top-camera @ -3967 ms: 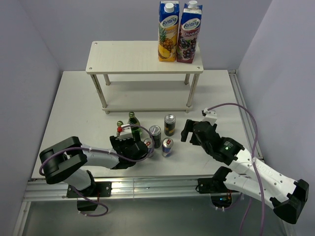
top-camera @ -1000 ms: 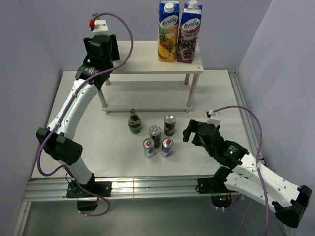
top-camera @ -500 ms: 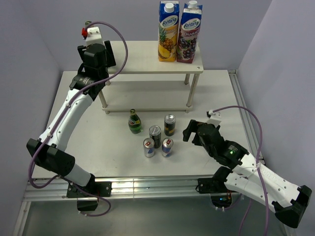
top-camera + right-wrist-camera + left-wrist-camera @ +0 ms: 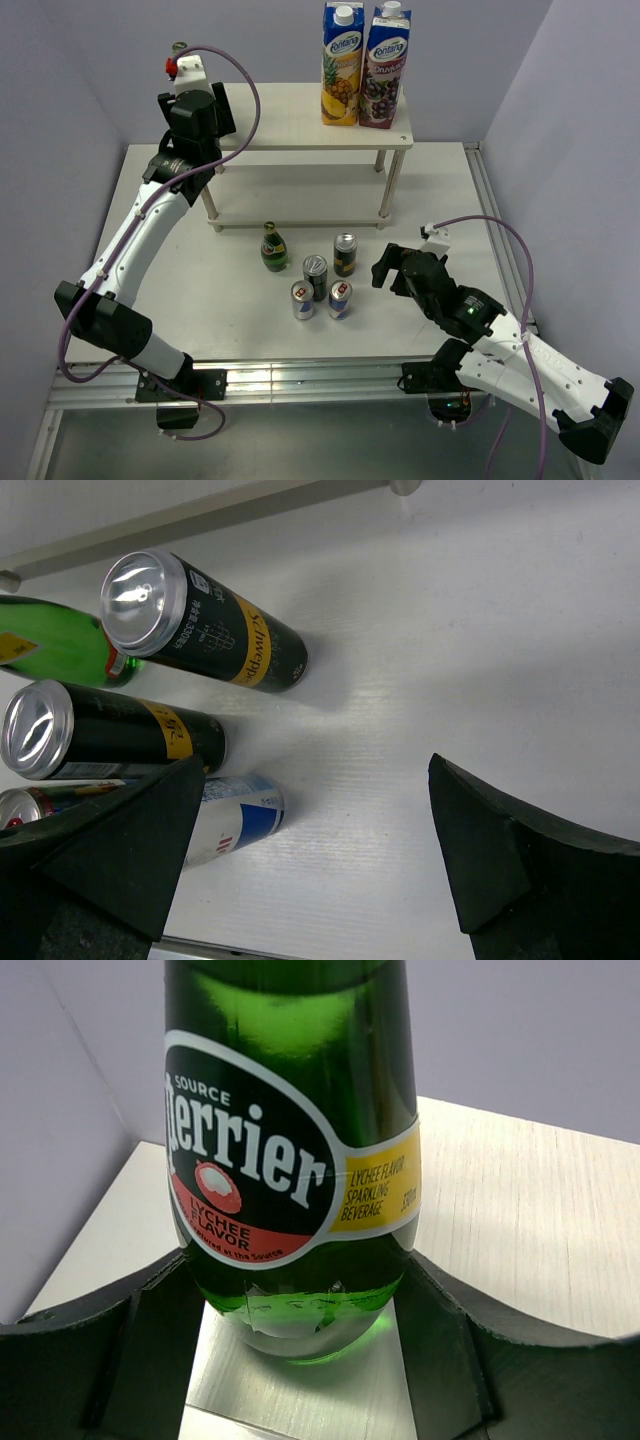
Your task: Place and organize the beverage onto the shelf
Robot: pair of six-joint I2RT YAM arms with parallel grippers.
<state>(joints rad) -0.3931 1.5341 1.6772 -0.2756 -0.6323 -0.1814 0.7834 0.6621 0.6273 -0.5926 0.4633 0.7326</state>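
Green glass sits between my left fingers [image 4: 150,1340]: the left gripper [image 4: 295,1305] is partly spread and clamped around the lower body of a bottle [image 4: 290,1160], which it holds upright. Four seconds back this gripper was low on the table [image 4: 440,190] among the drinks, where two bottles stood. It has since carried one up to the left end of the top board of the shelf [image 4: 290,118] and has kept still there for the last half second. Whether the base touches the board I cannot tell. By my reading, the first of six drinks is about to be set down. The other bottle [image 4: 272,250], two dark cans [image 4: 314,272] [image 4: 345,253] and two small blue cans [image 4: 302,299] [image 4: 340,298] remain on the table, near my right gripper [image 4: 310,850], which is spread wide and empty. Two juice cartons [image 4: 362,65] occupy the board's right end.
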